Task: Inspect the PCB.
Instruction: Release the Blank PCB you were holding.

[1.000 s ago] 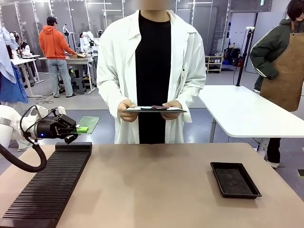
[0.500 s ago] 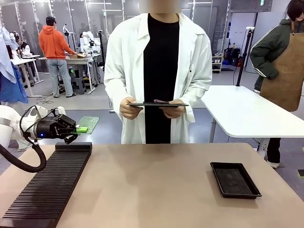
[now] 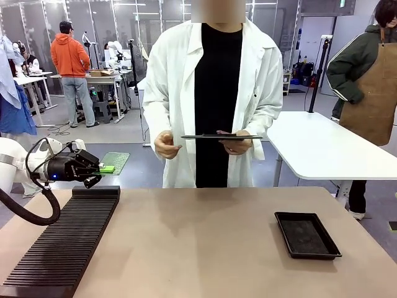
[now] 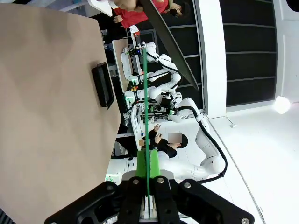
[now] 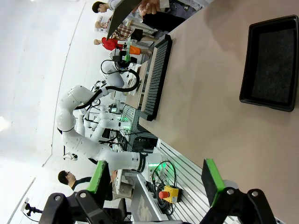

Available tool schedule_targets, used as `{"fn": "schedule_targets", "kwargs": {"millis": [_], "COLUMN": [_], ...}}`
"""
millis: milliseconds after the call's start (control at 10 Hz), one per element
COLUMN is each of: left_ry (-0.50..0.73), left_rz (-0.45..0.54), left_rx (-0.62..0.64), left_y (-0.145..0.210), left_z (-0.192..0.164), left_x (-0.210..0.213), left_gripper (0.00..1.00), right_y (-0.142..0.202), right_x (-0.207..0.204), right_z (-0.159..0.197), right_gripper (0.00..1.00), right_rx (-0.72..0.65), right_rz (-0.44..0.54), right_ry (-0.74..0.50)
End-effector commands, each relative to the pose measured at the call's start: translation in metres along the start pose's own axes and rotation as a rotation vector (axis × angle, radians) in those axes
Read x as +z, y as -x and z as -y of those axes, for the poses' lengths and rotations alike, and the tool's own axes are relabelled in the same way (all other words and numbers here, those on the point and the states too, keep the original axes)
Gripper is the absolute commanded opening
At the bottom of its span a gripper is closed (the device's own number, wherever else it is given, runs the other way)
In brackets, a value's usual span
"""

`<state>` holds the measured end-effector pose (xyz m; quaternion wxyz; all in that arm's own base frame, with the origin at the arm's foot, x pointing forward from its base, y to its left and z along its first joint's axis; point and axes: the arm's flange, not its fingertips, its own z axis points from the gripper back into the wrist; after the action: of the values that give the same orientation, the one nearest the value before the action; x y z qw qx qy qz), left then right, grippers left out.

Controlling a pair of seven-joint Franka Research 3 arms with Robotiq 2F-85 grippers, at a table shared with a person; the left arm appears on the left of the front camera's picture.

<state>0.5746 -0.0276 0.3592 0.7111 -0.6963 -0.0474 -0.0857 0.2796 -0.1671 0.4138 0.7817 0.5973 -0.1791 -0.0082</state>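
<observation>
While the left hand (image 3: 98, 169) clamps the PCB (image 3: 116, 162), the right hand (image 5: 154, 182) stands open.
PCB juts straight out from between the left jaws, pinched at one edge.

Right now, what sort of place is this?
Probably a robotics lab or workshop: a person in a white lab coat faces the table, the left gripper holds a PCB by a slotted black rack, and workbenches stand behind.

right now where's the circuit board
Front view, far left: the circuit board is clamped in the left gripper, held by the far end of the black slotted rack.
</observation>
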Motion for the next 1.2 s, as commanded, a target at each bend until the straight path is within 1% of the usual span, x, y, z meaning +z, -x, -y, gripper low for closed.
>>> {"fn": "schedule_targets", "kwargs": {"millis": [0, 1100], "left_ry": [0.007, 0.007], "left_rz": [-0.013, -0.013], "left_rx": [0.001, 0.001], "left_y": [0.0015, 0.0015], "left_z": [0.0011, 0.0011], "left_x": [-0.0004, -0.0004], "left_gripper": [0.00, 0.00], "right_y": [-0.0004, -0.0004], "right_x": [0.0008, 0.0008], "right_z": [-0.0014, -0.0014], "right_gripper": [1.00, 1.00], "right_rx": [0.011, 0.011], "right_rz": [0.008, 0.008], "right_ry": [-0.013, -0.013]}}
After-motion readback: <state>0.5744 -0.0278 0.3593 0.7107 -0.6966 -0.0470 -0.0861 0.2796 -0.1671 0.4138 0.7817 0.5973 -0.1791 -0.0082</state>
